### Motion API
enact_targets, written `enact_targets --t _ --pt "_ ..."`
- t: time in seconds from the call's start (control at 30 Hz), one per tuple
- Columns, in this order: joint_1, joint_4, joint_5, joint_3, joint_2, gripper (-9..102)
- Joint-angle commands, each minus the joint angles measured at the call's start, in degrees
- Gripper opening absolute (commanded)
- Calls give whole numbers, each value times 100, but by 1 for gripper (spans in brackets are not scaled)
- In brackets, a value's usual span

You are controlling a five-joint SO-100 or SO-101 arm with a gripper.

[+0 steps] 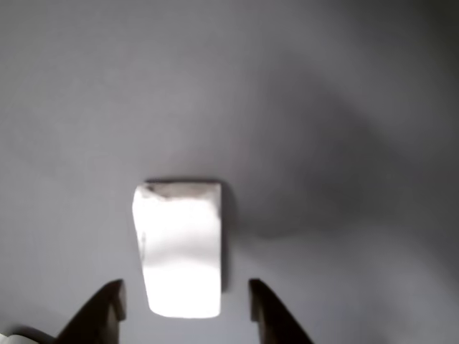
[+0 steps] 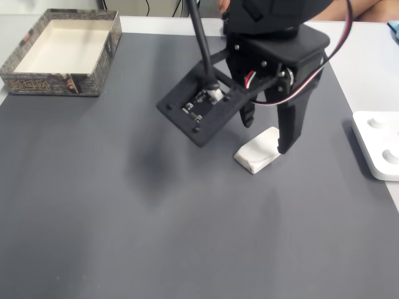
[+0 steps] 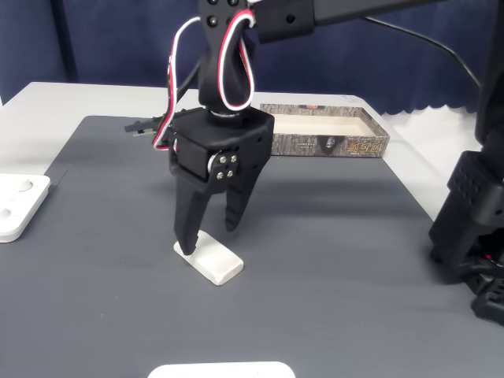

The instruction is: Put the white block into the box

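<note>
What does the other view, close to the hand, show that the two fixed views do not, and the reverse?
The other view shows the white block seen end-on between the two dark fingertips of the open hand, clear mat on either side of it. The fixed views add the box, empty and far from the block, the arm, and a flat white device at the mat's edge. All of them show the block lying on the grey mat, not yet gripped.
</note>
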State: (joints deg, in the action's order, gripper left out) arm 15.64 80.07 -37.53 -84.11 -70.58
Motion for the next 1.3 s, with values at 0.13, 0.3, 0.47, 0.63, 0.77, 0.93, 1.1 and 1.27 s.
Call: enact_targets --t 0.13,0.3,0.47,0.63,0.77,0.93,1.1,1.27 --pt "26 -70 202 79 -176 24" --pt "-26 -114 246 193 -9 26" --pt "-105 -114 255 220 158 27" --pt "-132 -158 264 255 255 27" --pt "-141 -255 308 308 325 27" --pt "-158 -299 325 352 387 28" --pt "-167 -308 343 352 413 28" --pt "-176 -325 316 439 457 28"
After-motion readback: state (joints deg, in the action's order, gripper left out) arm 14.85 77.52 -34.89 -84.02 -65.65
